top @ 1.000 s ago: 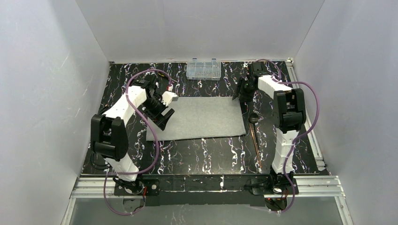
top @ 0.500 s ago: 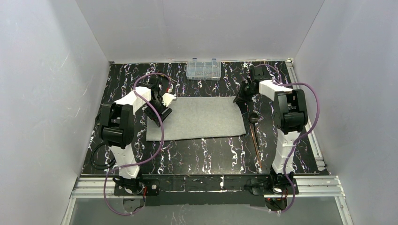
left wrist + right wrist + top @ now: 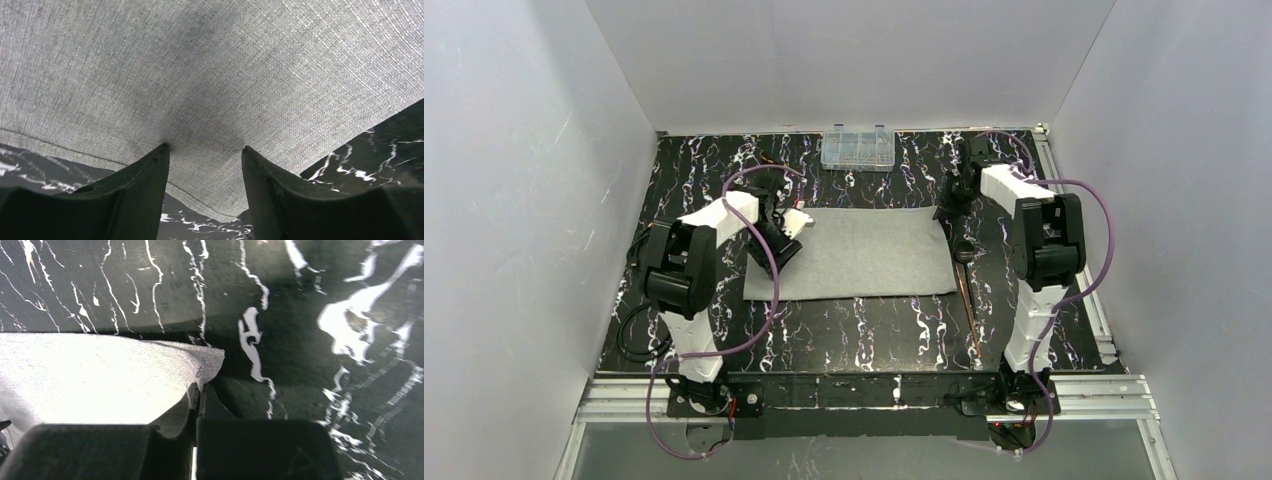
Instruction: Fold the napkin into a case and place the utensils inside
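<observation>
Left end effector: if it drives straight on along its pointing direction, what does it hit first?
The napkin; the left end effector seems to have its tips touching it, with the table presumably right beneath.

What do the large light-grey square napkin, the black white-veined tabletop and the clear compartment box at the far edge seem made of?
The napkin: woven cloth, matte; fine crossing threads and a hem line show in the left wrist view. The tabletop: marble-look pattern, perhaps printed laminate or film; real material unclear. The box: probably clear plastic; see-through, with dividers faintly visible.
</observation>
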You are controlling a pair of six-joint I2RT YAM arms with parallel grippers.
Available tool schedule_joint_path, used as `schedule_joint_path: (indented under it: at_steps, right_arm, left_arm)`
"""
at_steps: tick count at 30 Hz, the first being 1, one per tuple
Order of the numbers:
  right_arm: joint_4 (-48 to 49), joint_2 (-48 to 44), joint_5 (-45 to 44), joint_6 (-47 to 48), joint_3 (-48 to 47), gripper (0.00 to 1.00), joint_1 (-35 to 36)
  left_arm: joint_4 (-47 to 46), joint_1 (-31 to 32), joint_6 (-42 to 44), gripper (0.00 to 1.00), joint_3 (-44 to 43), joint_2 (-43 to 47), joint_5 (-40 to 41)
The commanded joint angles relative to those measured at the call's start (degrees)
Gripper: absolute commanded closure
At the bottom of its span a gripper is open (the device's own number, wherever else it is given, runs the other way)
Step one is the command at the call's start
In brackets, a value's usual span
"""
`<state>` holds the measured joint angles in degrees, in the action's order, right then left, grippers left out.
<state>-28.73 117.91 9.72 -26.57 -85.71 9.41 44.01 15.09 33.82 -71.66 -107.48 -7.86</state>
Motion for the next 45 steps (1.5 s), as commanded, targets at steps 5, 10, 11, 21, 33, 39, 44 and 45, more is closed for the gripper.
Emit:
schedule_joint_path:
  at_steps: [5,10,11,21,33,39,44,45]
  right_arm:
    - [-9.17,-4.03,-3.89,5.93,-5.01,0.99,-3.35]
    - [-15.16,-3.58,-3.08,5.86,-10.69,0.99,-3.75]
    - [-15.46,-3.82,-2.1,5.19,-11.3,0.99,-3.56]
    - [-15.9,-9.14,-3.29,-2.22,-10.44,0.99,5.5]
    - [-11.67,-12.72,-6.99,-13.73,-11.34,0.99,16.04]
    - [-5.88,-12.16,-8.77,-21.74,-8.41,0.99,23.23]
    - [-5.19,-8.71,-10.82,-25.07,-11.61,0.99,26.93]
    - [-4.69,-8.03,-11.2,-25.75,-12.23,0.99,27.66]
  left_arm:
    - [3.98,7.26,-3.39,0.47,-2.91,-2.01,-10.03]
    - [3.79,8.58,-4.28,0.47,-4.07,-0.95,-13.02]
    - [3.8,8.55,-4.35,0.47,-4.23,-0.32,-12.87]
    - [9.94,3.24,0.15,0.35,-5.12,10.55,-10.1]
    - [12.79,-7.72,4.25,0.3,-4.12,15.26,-13.03]
    - [14.43,-10.74,5.12,0.29,-4.76,15.02,-13.48]
    - [14.61,-12.19,6.19,0.29,-4.11,15.39,-13.5]
    - [14.61,-12.45,6.3,0.29,-4.02,15.43,-13.66]
